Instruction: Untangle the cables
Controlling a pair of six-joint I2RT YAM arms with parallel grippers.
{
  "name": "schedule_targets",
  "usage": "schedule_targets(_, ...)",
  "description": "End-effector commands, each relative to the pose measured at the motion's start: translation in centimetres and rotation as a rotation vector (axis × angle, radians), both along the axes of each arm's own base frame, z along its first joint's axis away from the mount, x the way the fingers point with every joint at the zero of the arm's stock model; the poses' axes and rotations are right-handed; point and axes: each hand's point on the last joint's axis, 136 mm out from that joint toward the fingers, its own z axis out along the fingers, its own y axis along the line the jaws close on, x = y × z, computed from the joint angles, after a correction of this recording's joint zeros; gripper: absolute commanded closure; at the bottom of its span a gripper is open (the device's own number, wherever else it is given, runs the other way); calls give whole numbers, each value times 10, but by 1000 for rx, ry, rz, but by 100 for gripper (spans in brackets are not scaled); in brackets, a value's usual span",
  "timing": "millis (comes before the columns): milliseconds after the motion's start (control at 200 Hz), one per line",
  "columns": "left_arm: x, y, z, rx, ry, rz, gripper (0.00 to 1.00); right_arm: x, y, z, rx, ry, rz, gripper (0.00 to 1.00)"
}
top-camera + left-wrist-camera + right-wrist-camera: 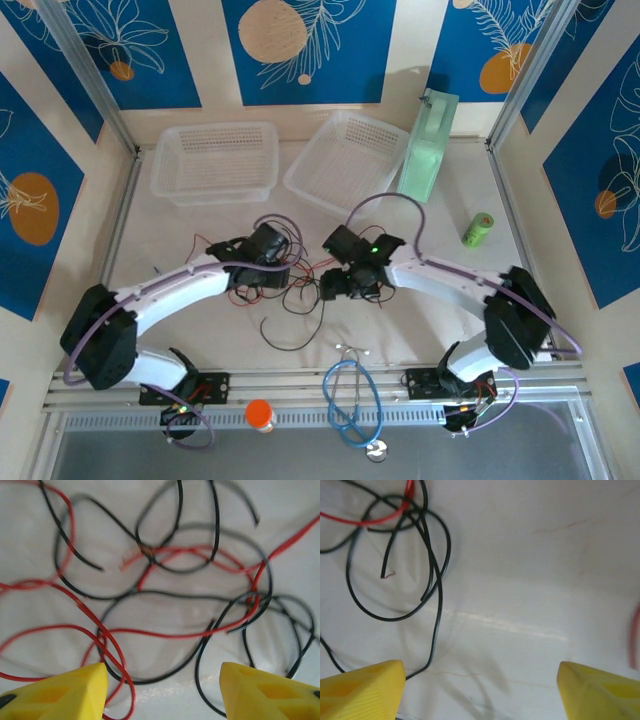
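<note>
The cables (292,288), thin red and black wires, lie in a loose tangle on the white table between my two arms. My left gripper (262,250) hangs over the tangle's left part. In the left wrist view its yellow fingers (55,692) stand apart, the left gripper (162,690) open above crossing red and black loops of the cables (165,600); a red loop passes beside the left finger. My right gripper (347,272) is at the tangle's right side. The right gripper (480,690) is open over bare table, and a black cable (437,605) runs down to its left finger.
Two clear plastic baskets (215,160) (345,160) stand at the back, with a pale green container (430,145) to their right. A green cylinder (478,230) lies at the right. A blue stethoscope (350,400) and an orange-capped object (259,413) sit at the near edge.
</note>
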Motion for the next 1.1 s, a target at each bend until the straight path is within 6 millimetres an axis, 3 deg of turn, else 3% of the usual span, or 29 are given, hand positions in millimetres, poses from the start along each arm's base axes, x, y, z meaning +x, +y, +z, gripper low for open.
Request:
schedule_targets(0,-8,-14,-22,-14,41,3,40,-9,21,-21,7,66,-21,21)
schedule_targets(115,-11,-16,-46,20,73,1,41,-9,29,-43,-44,80,-18,27)
schedule_targets(215,-14,-3,-68,83,95,33,42,-9,22,-62,-110,92,-35,38)
schedule_targets(350,-19,16,-86,163,105,80,44,-7,-6,-72,-237,80,-67,57)
schedule_targets(525,-19,26,-96,208,111,101,44,8,-49,-58,-344,16,-122,72)
schedule_targets(690,-11,17,-90,174,87,90,44,30,-78,-44,-350,-33,-179,78)
schedule_targets(865,2,-1,-71,120,48,49,45,53,-104,-32,-352,-72,-226,78)
schedule_targets(985,9,-28,-46,3,18,-11,44,59,-113,-24,-344,-81,-239,64)
schedule_targets(1096,14,-48,-16,-83,-14,-60,41,54,-100,-12,-267,-79,-228,56)
